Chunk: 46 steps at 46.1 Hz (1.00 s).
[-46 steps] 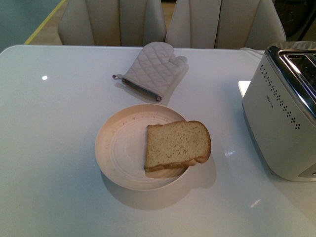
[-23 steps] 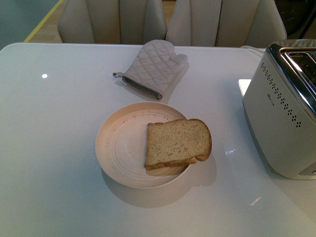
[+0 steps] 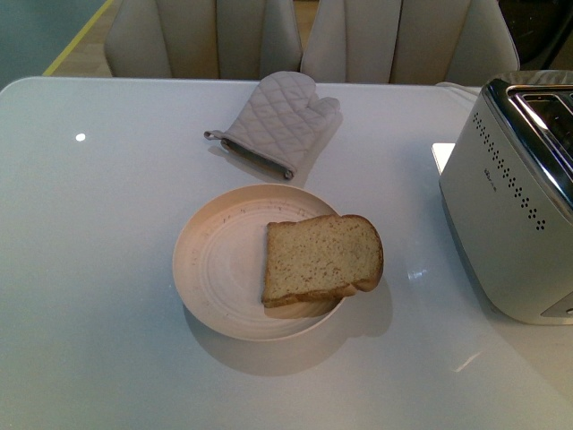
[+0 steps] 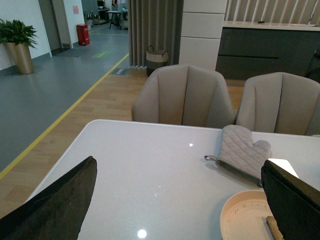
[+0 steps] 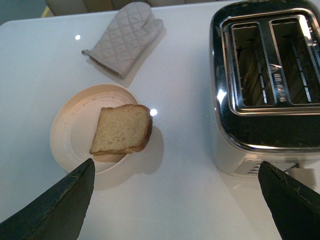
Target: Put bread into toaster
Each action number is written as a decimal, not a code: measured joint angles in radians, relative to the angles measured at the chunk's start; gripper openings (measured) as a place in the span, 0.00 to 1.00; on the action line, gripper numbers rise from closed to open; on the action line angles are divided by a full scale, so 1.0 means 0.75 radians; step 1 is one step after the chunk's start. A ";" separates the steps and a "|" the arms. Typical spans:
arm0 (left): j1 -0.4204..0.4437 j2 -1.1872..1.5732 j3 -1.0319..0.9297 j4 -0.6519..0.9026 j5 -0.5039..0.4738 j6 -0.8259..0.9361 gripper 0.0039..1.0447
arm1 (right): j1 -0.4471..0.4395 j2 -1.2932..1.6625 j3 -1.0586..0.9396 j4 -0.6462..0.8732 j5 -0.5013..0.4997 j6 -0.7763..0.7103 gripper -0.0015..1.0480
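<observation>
Your right jaws stand wide and hold nothing, high above the bench [image 5: 180, 190]. The bread [image 5: 121, 129] lies flat on the pale plate [image 5: 70, 125], below and ahead of those jaws and nearer one finger [image 5: 55, 215] than the other. Its crust end overhangs the plate's rim. The toaster [image 5: 265, 85] stands ahead of the other finger with both slots facing up, well apart from the bread. Your left jaws are wide too, gripping nothing. The plate's rim shows just beside one of their fingers, and the oven mitt [image 4: 242, 152] lies farther ahead, beyond the plate.
</observation>
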 joint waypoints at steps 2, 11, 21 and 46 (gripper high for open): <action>0.000 0.000 0.000 0.000 0.000 0.000 0.93 | 0.016 0.148 0.020 0.099 -0.002 0.009 0.91; 0.000 0.000 0.000 0.000 0.000 0.000 0.94 | 0.019 0.693 0.101 0.403 -0.126 0.111 0.91; 0.000 0.000 0.000 0.000 0.000 0.000 0.94 | 0.014 1.101 0.239 0.543 -0.257 0.280 0.91; 0.000 0.000 0.000 0.000 0.000 0.000 0.94 | 0.021 1.757 0.493 0.723 -0.311 0.377 0.91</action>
